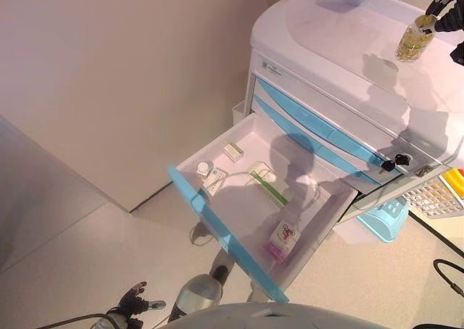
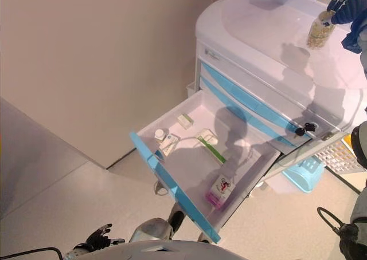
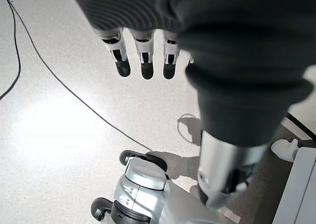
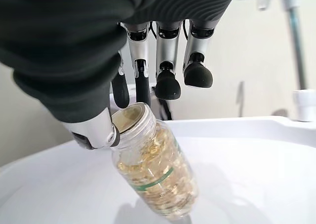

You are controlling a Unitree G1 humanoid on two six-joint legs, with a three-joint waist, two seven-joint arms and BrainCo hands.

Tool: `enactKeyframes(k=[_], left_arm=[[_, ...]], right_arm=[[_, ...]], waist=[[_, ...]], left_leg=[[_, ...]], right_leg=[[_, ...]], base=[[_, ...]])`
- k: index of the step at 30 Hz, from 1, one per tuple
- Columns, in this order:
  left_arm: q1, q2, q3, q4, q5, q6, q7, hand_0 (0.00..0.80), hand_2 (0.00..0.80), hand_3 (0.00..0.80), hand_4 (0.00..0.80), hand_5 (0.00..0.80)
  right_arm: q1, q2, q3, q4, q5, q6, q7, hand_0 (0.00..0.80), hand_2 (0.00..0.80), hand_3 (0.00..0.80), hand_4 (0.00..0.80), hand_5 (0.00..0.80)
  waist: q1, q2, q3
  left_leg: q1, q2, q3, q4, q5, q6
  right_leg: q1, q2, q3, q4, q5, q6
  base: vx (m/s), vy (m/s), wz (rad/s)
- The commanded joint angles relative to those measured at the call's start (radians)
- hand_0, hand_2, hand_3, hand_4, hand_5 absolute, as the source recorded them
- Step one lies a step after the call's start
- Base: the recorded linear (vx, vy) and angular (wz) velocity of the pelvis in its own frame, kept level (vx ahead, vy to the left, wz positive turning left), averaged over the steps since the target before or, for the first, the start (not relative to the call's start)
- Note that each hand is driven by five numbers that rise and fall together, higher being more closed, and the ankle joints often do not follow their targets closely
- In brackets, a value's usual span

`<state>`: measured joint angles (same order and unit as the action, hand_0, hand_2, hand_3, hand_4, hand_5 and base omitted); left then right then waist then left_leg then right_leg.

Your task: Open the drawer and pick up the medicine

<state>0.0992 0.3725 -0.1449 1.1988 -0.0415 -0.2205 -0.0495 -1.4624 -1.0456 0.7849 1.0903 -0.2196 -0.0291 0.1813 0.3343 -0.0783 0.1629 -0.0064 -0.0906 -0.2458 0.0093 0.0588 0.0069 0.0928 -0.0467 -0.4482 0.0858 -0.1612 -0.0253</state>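
A clear medicine bottle (image 1: 415, 40) of yellow capsules stands tilted on the white cart top (image 1: 341, 39), near its far right. My right hand (image 1: 446, 10) is above it. In the right wrist view my thumb (image 4: 94, 130) and a finger pinch the bottle (image 4: 155, 172) at its lid, and its base touches the top. The cart's drawer (image 1: 217, 231), with a light blue front, is pulled wide open. My left hand (image 1: 134, 300) hangs low by the floor, open and empty, with its fingers (image 3: 143, 61) straight.
In the drawer lie a small white bottle (image 1: 203, 168), small boxes (image 1: 233, 151), a green and white tube (image 1: 267, 184) and a pink pouch (image 1: 283, 240). A light blue basket (image 1: 384, 219) hangs at the cart's side. A wall (image 1: 109, 90) stands to the left.
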Motion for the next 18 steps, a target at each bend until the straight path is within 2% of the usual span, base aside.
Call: enactKeyframes(k=[1,14,18], left_arm=[[0.023,0.059,-0.03,-0.028,-0.029,-0.046,-0.005,0.0,0.0,0.0,0.0,0.0],[0.009,0.072,-0.03,-0.067,-0.04,-0.037,0.001,0.0,0.0,0.0,0.0,0.0],[0.005,0.072,-0.037,-0.067,-0.049,-0.04,0.002,0.0,0.0,0.0,0.0,0.0]], right_arm=[[-0.119,-0.083,0.098,-0.034,-0.035,-0.028,0.04,0.8,0.8,0.8,0.8,0.8],[-0.048,-0.085,0.06,-0.024,-0.066,-0.005,0.187,0.8,0.8,0.8,0.8,0.8],[-0.033,-0.08,0.057,0.002,-0.089,-0.018,0.171,0.8,0.8,0.8,0.8,0.8]], waist=[[0.027,-0.046,0.006],[0.02,-0.044,0.045],[0.019,-0.039,0.057]], left_leg=[[-0.014,-0.029,0.037,0.031,-0.098,-0.002],[-0.035,-0.026,0.052,0.039,-0.093,-0.004],[-0.04,-0.022,0.061,0.04,-0.091,-0.005]], right_leg=[[-0.024,-0.033,0.047,0.036,0.02,0.041],[-0.047,-0.032,0.057,0.036,0.029,0.042],[-0.052,-0.032,0.059,0.033,0.034,0.043]], base=[[0.0,0.0,0.0],[0.0,0.0,0.0],[-0.024,-0.001,-0.03]])
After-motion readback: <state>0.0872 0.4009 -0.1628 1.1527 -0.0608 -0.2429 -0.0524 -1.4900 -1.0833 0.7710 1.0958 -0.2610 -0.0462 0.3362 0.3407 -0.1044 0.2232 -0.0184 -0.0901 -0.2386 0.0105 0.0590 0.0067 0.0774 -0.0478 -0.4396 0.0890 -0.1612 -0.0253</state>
